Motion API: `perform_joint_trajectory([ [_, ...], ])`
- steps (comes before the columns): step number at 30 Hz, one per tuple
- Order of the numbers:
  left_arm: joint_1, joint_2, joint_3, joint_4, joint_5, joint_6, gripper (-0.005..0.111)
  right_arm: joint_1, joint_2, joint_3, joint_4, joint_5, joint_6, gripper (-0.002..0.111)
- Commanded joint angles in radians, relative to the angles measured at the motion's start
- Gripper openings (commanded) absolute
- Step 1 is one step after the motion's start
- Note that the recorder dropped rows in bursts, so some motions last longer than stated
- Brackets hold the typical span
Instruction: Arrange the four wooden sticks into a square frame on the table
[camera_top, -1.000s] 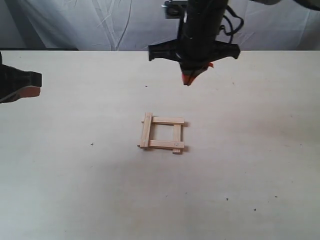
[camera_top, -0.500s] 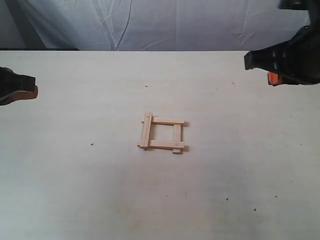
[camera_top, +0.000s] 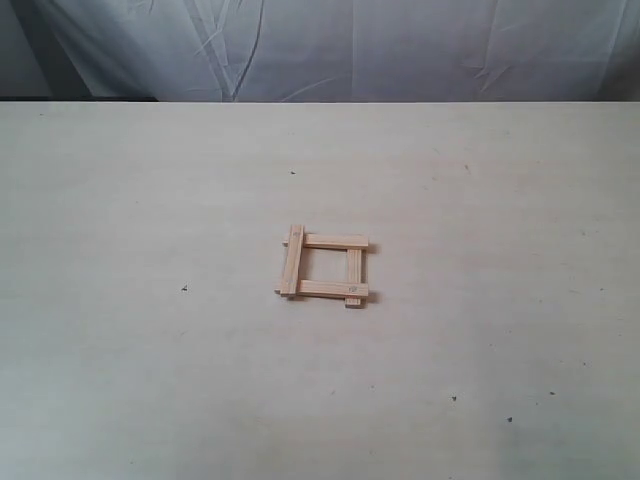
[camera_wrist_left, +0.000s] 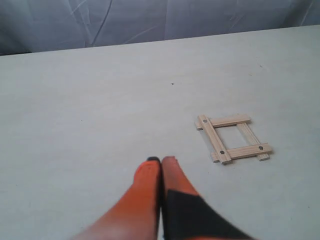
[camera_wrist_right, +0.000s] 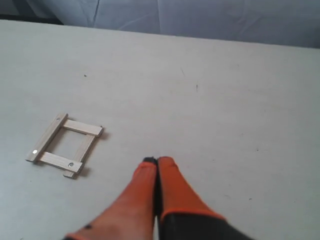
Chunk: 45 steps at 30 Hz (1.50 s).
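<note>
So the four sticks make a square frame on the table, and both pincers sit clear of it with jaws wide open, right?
Wrong on the jaws: both are shut. The left wrist view shows the left pincer with fingertips pressed together, the right wrist view the right pincer likewise. The four wooden sticks do form the square frame on the table, clear of both.

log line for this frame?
square frame: closed, on table | left end effector: shut, empty | right end effector: shut, empty | both clear of frame
</note>
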Motion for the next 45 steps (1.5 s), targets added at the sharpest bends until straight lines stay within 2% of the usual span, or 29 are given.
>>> perform_joint_trajectory([
  [1, -0.006, -0.053, 0.011, 0.045, 0.001, 0.003, 0.0, -0.005, -0.116, 0.027, -0.015, 0.015, -0.012, 0.0],
  [8, -0.006, -0.057, 0.011, 0.056, -0.004, 0.003, 0.0, -0.005, -0.209, 0.027, -0.01, 0.033, -0.01, 0.0],
  [19, -0.006, -0.057, 0.011, 0.056, -0.004, 0.003, 0.0, -0.005, -0.226, 0.03, -0.012, 0.032, -0.01, 0.0],
  [23, -0.006, -0.057, 0.011, 0.063, -0.004, 0.003, 0.0, -0.053, -0.258, 0.07, 0.019, -0.019, -0.01, 0.0],
  [28, -0.006, -0.057, 0.011, 0.063, 0.001, 0.003, 0.0, -0.148, -0.362, 0.212, 0.017, -0.154, -0.01, 0.0],
  [31, -0.006, -0.057, 0.011, 0.063, 0.001, 0.003, 0.0, -0.183, -0.419, 0.282, 0.017, -0.151, -0.01, 0.0],
  [38, -0.006, -0.057, 0.011, 0.063, 0.001, 0.003, 0.0, -0.196, -0.469, 0.325, -0.017, -0.16, -0.016, 0.0],
  [42, -0.006, -0.057, 0.011, 0.063, 0.001, 0.003, 0.0, -0.196, -0.484, 0.326, 0.017, -0.16, -0.163, 0.0],
  [45, -0.006, -0.057, 0.011, 0.063, 0.001, 0.003, 0.0, -0.196, -0.505, 0.326, 0.036, -0.16, -0.202, 0.0],
])
